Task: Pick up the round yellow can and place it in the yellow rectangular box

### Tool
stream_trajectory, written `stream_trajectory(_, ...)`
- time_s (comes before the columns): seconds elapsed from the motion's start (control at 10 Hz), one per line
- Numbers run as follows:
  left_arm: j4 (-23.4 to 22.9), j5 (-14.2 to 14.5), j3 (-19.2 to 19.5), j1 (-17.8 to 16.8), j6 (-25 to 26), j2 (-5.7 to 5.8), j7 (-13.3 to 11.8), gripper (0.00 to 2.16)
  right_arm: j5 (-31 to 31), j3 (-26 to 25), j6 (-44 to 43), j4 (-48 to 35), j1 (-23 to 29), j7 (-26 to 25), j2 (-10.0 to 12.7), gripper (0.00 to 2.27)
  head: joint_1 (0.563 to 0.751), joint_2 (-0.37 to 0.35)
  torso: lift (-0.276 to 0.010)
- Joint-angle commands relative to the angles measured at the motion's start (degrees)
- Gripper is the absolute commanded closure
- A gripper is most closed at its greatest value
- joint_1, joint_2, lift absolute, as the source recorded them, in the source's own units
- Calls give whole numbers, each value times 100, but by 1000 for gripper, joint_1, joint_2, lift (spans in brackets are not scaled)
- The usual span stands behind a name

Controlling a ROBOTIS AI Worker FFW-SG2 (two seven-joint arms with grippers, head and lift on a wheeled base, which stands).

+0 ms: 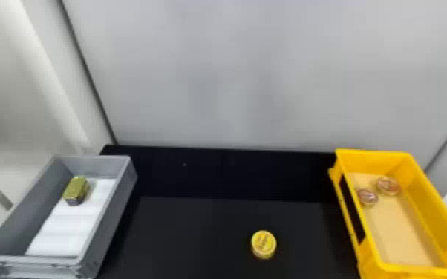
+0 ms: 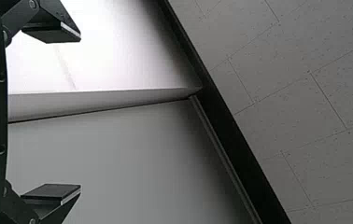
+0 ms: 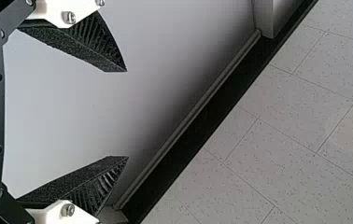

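Observation:
The round yellow can (image 1: 263, 244) rests on the black table, right of the middle and toward the near edge in the head view. To its right stands the yellow rectangular box (image 1: 434, 196), with two small round reddish-brown items lying on its floor toward the far end. In the left wrist view my left gripper (image 2: 80, 112) has its fingers spread wide, with nothing between them and wall and ceiling beyond. My right gripper (image 3: 127, 114) is likewise open and holds nothing in the right wrist view, pointing toward a wall and the tiled ceiling.
A grey bin (image 1: 109, 222) stands at the left of the black table (image 1: 196, 237), holding a yellow-green box-shaped item (image 1: 76, 190) on a white liner. Behind the table rises a pale wall (image 1: 263, 74). The can sits between the two containers, apart from both.

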Motion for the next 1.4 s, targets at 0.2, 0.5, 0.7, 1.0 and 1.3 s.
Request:
stream_trajectory(0.2, 0, 5, 2, 8, 0, 0, 0, 137, -8, -3, 4, 7, -2, 0, -6, 128, 663, 54, -10)
stream_trajectory(0.5, 0, 5, 2, 8, 9, -18, 0, 137, -167, 15, 259, 24, 7, 9, 3, 128, 663, 54, -10)
stream_trajectory(0.7, 0, 5, -25, -1, 26, -18, 0, 137, -554, 103, 936, 59, 7, 26, 46, 128, 663, 54, -10)
stream_trajectory(1.0, 0, 5, -34, -10, 35, -26, 0, 137, -932, 129, 2669, 376, -187, 817, 530, 128, 663, 54, -10)
stream_trajectory(1.3, -9, 5, -34, -10, 35, -79, 0, 137, -1002, 165, 3346, 789, 174, 1424, 969, 128, 663, 54, -10)
